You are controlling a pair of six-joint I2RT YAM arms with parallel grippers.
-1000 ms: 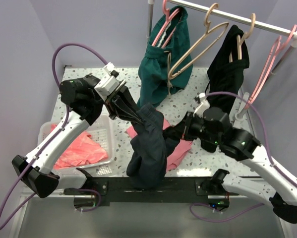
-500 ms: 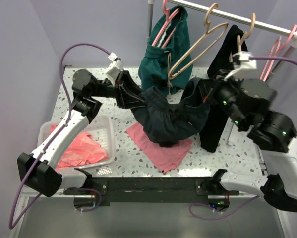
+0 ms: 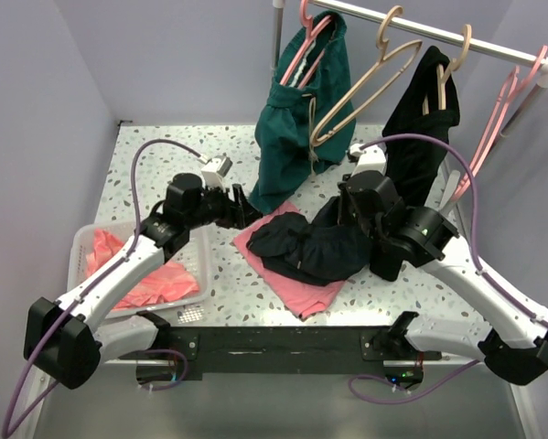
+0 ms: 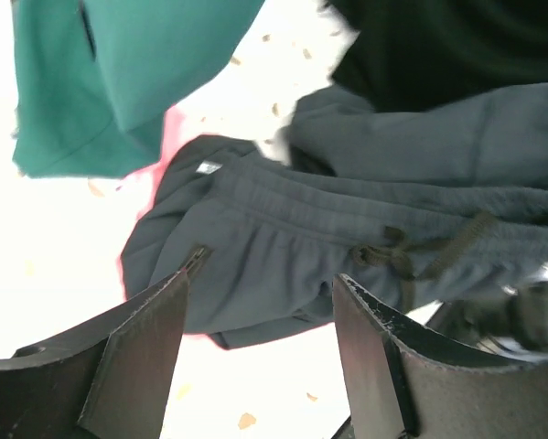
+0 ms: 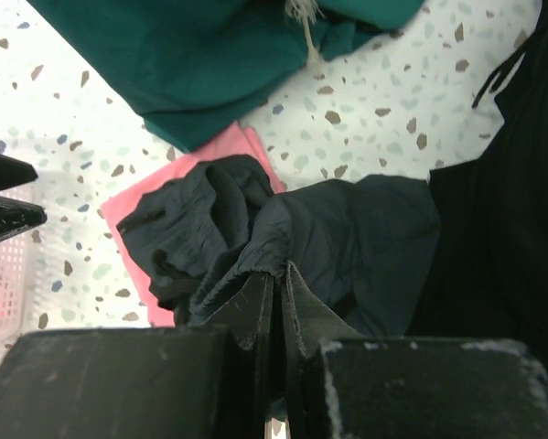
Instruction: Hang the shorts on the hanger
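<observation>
Nearest the arm bases, at the left, a basket [image 3: 81, 242] of pink-orange cloth sits on the speckled surface [image 3: 164, 155]. Further in, the shorts [image 3: 310, 247] lie crumpled on a pink cloth [image 3: 306, 293] at the middle of the surface, waistband and drawstring facing the left wrist camera. The left tool [image 4: 269, 274] hovers just beside them with its jaws spread and nothing between them, so it has no hold on the fabric. The right tool [image 5: 274, 279] is clenched on a fold of the shorts, the cloth gathering into its tips, which probably keeps one edge ready for lifting while the rest slumps. Behind them hang a teal garment [image 3: 292, 137] and a black garment [image 3: 420, 119]. Between these the bare tan hanger [image 3: 365, 91] hangs tilted from the rail [image 3: 456, 37], well above the shorts and not yet loaded.
</observation>
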